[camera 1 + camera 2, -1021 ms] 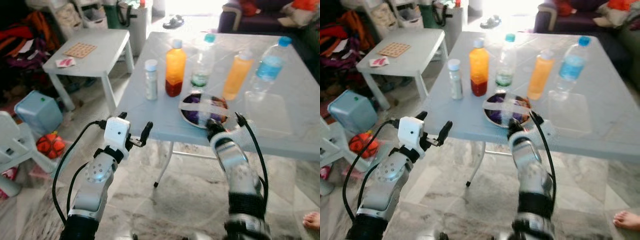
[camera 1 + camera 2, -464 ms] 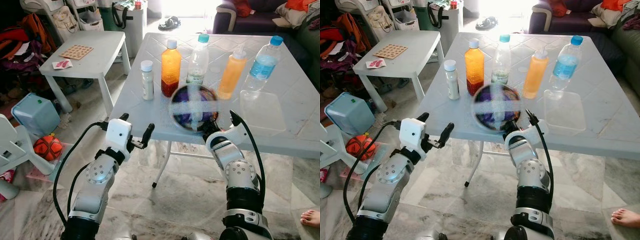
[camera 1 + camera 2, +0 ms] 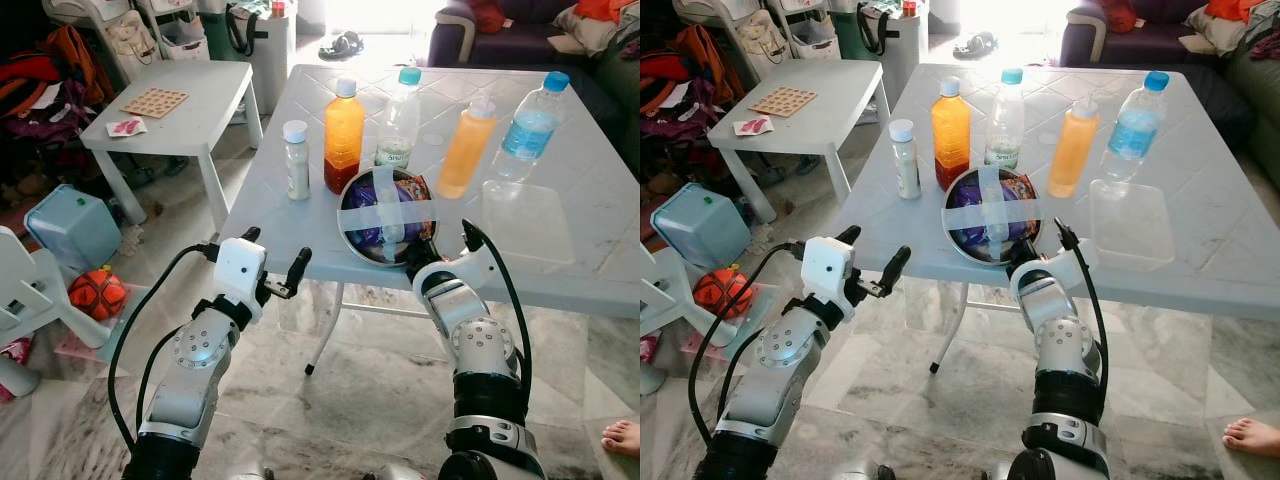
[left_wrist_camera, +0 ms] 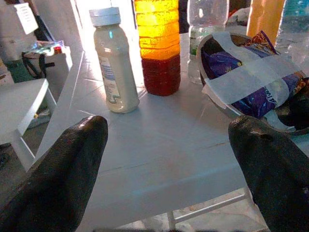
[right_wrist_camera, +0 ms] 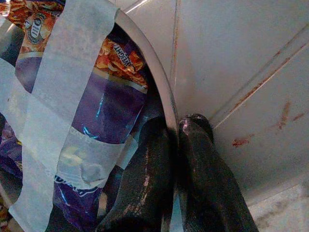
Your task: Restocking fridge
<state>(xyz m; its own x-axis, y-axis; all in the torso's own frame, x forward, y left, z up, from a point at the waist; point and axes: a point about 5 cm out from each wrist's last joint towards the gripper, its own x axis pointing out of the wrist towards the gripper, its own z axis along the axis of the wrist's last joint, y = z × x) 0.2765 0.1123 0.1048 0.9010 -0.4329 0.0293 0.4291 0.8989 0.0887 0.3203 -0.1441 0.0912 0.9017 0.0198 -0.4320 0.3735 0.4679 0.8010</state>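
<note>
A metal bowl [image 3: 388, 216] of purple snack packets, crossed with white tape, tilts up at the near edge of the pale blue table [image 3: 560, 250]. My right gripper [image 5: 177, 133] is shut on the bowl's rim, one finger inside and one outside. Behind it stand a small white bottle [image 3: 296, 160], an orange-and-red drink bottle [image 3: 343, 137], a clear bottle [image 3: 399, 118], an orange juice bottle [image 3: 465, 148] and a blue-labelled water bottle [image 3: 527, 127]. My left gripper [image 3: 272, 262] is open in front of the table's near left corner, holding nothing.
A clear plastic tray [image 3: 526, 220] lies right of the bowl. A low white side table [image 3: 170, 110] stands to the left, with a blue bin [image 3: 72, 228] and an orange ball [image 3: 96, 293] on the floor. A person's bare foot [image 3: 622, 438] is at the lower right.
The right gripper has tilted the bowl up at the table's front edge. The camera shifted slightly. The left arm has barely moved.
</note>
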